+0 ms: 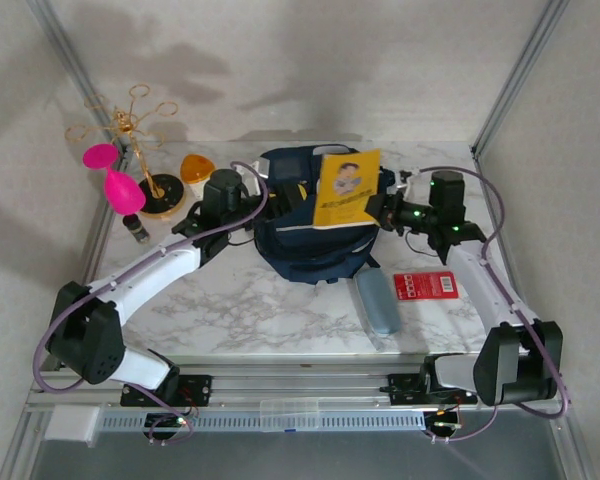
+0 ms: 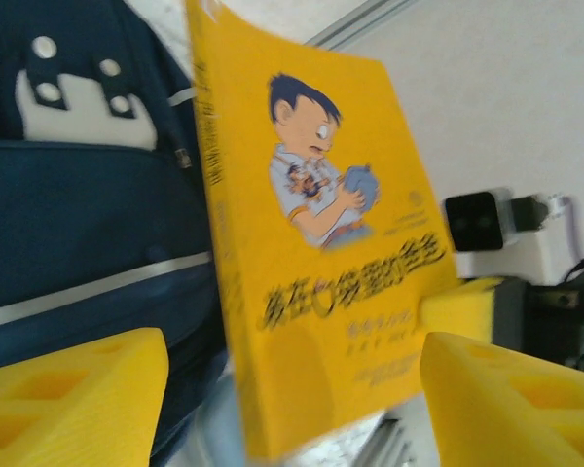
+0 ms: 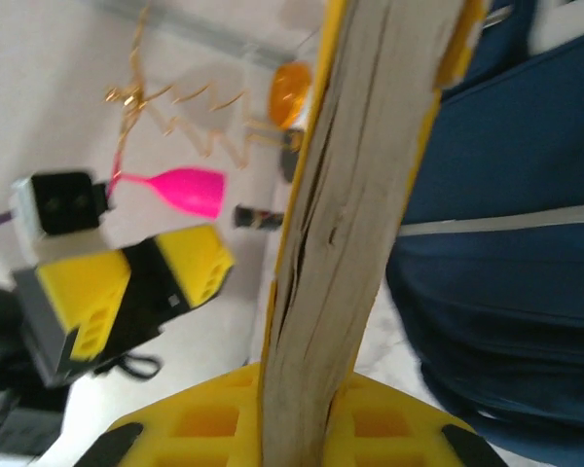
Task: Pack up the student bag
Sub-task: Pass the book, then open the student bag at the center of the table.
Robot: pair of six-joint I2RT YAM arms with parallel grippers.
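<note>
Student bag (image 1: pixel 310 250), navy, mid-table between both arms; yellow book (image 1: pixel 347 187) upright directly over its far part, long axis vertical, pinched at its right-hand page edge by the right gripper (image 1: pixel 377 208); left gripper (image 1: pixel 268 207) spread wide, holding nothing, just left.

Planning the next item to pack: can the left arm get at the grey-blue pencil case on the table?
Probably yes: the left tool is open, the right tool holds the yellow paperback book, and the oblong grey-blue pencil case lies uncovered on the marble table.
</note>
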